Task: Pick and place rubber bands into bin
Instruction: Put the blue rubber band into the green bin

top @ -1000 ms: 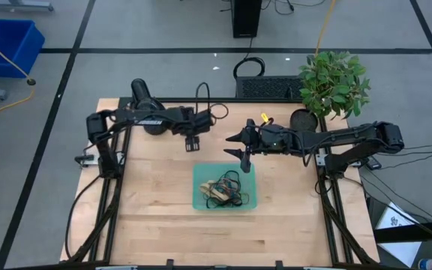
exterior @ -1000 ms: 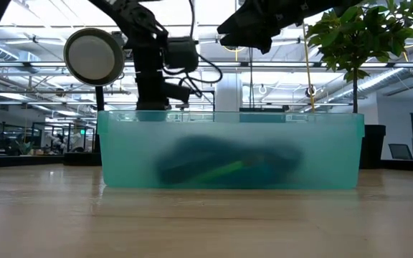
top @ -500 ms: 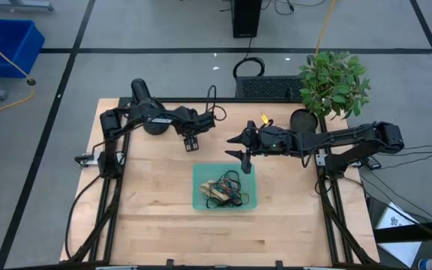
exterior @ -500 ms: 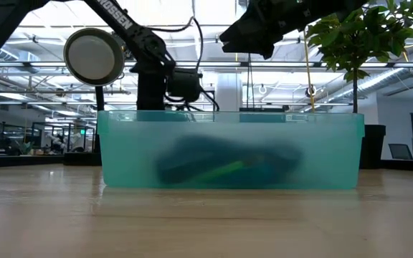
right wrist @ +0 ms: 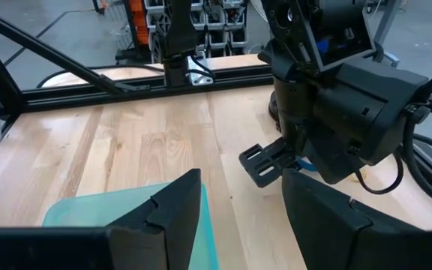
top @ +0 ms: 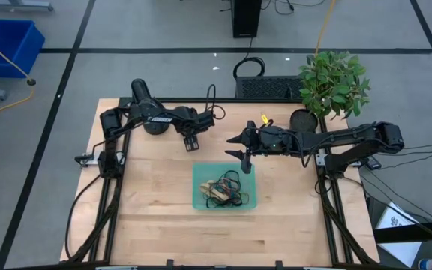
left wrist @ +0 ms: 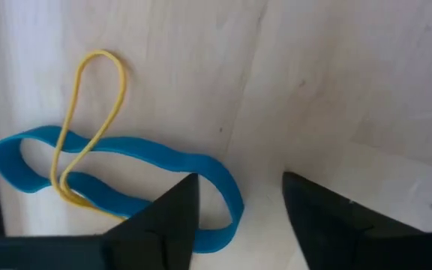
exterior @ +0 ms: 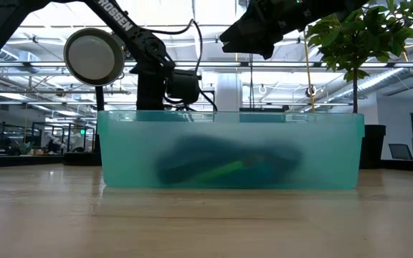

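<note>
A blue rubber band (left wrist: 118, 161) and a thin yellow one (left wrist: 88, 120) lie crossed on the wooden table. My left gripper (left wrist: 238, 206) is open just above them, fingers pointing down. The blue band's near end (left wrist: 227, 214) lies between the fingertips; I cannot tell whether they touch it. In the high view my left gripper (top: 192, 143) stands beyond the bin's far left corner. The teal bin (top: 201, 201) holds a tangle of rubber bands (top: 225, 187). My right gripper (top: 240, 157) is open and empty, above the bin's far edge.
A potted plant (top: 334, 81) stands at the table's far right corner. A round black lamp-like object (top: 142, 94) stands at the far left. A blue crate (top: 10, 45) is on the floor off the table. The near half of the table (top: 163, 232) is bare wood.
My left gripper has gone down toward the table behind the bin's far left corner, and its arm has shifted a little toward the table's right. My right gripper has kept still.
</note>
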Robot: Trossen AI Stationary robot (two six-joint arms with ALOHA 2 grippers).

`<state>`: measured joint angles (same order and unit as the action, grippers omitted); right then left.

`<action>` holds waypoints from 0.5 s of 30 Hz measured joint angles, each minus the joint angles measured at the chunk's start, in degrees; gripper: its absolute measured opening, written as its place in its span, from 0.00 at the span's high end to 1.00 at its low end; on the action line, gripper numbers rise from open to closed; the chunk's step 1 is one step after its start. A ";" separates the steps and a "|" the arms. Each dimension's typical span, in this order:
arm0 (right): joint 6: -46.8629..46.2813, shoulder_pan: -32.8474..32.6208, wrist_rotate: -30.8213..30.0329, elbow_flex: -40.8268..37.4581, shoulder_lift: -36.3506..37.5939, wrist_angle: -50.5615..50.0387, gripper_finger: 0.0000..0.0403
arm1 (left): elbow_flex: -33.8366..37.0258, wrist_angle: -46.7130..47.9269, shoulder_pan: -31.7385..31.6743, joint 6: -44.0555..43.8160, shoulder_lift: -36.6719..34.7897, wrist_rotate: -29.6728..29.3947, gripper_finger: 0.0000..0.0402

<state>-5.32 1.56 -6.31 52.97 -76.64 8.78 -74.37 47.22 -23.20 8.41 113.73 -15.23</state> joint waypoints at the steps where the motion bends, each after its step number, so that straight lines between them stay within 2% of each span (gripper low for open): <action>1: 0.00 0.00 0.00 0.00 0.00 0.00 0.55 | 0.00 -0.02 -0.04 -0.18 0.02 0.31 0.53; 13: 0.01 0.00 0.04 0.00 0.00 -0.02 0.55 | 0.13 -0.62 -1.01 -1.75 0.11 3.26 0.95; 15: 0.02 0.00 0.05 0.00 0.00 -0.02 0.55 | 0.13 -0.72 -1.14 -1.90 0.11 3.33 0.98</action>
<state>-5.30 1.56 -6.26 52.97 -76.64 8.75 -74.24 46.50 -24.34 6.50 113.84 -11.90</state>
